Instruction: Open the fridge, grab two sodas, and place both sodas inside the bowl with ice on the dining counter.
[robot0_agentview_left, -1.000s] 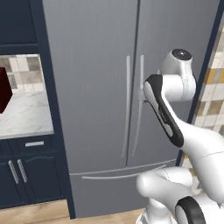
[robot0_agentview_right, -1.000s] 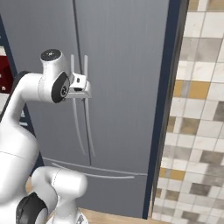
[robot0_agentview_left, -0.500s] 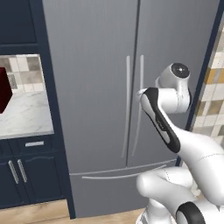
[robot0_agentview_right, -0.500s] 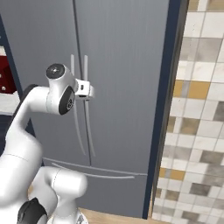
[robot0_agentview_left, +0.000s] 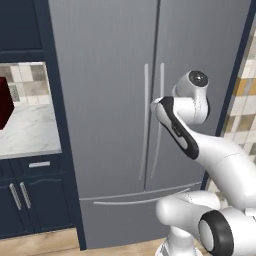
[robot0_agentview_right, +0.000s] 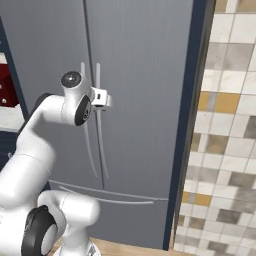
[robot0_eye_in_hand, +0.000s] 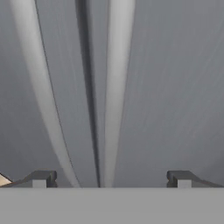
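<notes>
The grey fridge (robot0_agentview_left: 110, 100) (robot0_agentview_right: 140, 75) stands shut, both doors closed. My gripper (robot0_agentview_right: 102, 97) hovers right at the two long silver handles, about mid-height of the upper doors. In the hand view my gripper (robot0_eye_in_hand: 111, 178) is open, and the right door's handle (robot0_eye_in_hand: 116, 87) runs up between the two fingertips, slightly left of centre. The left door's handle (robot0_eye_in_hand: 39, 87) curves past just inside the left fingertip (robot0_eye_in_hand: 40, 178). Nothing is held. The sodas, the bowl with ice and the dining counter are out of view.
Left of the fridge are navy cabinets (robot0_agentview_left: 30, 200), a marble counter (robot0_agentview_left: 25, 130) and a dark red object (robot0_agentview_left: 4, 102). A tiled wall (robot0_agentview_right: 225, 125) borders the fridge on the right. A strip of wooden floor (robot0_agentview_left: 40, 242) shows below.
The arm has dropped a little and the hand has edged closer to the fridge handles. The doors stay shut.
</notes>
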